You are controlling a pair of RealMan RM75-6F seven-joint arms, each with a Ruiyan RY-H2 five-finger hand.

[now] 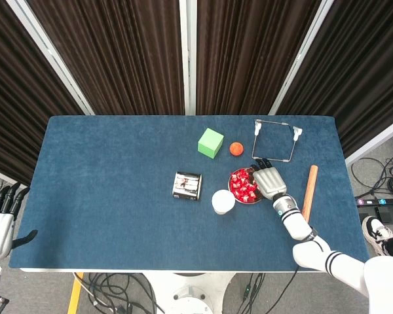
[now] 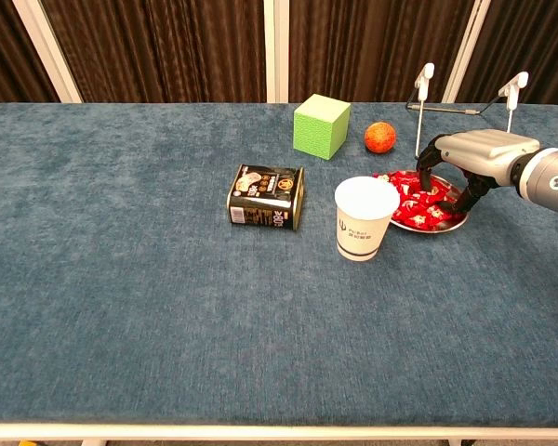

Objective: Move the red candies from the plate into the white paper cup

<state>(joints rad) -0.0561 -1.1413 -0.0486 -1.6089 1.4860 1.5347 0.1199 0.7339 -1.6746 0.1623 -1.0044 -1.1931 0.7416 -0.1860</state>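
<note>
Left hand (image 1: 0,226): lower left corner of the head view, off the table (image 2: 121,307) edge, fingers apart, grasping nothing.

White paper cup (image 2: 365,217): upright, centre-right of the chest view, just beside the plate (image 2: 454,223), mouth open and unobstructed.

Red candies (image 2: 417,206): heaped on the plate, right of centre; none yet in the cup, as far as can be seen.

Right hand (image 2: 472,158): over the plate's far right side, fingers curled down among the candies; whether one is pinched cannot be told.

Handling note: likely best to close on a single wrapper, lift straight up clear of the rim, cross low to the cup without nudging it.

Beyond: black tin (image 2: 266,196), green cube (image 2: 322,126), orange ball (image 2: 379,137), wire stand (image 2: 465,98).
</note>
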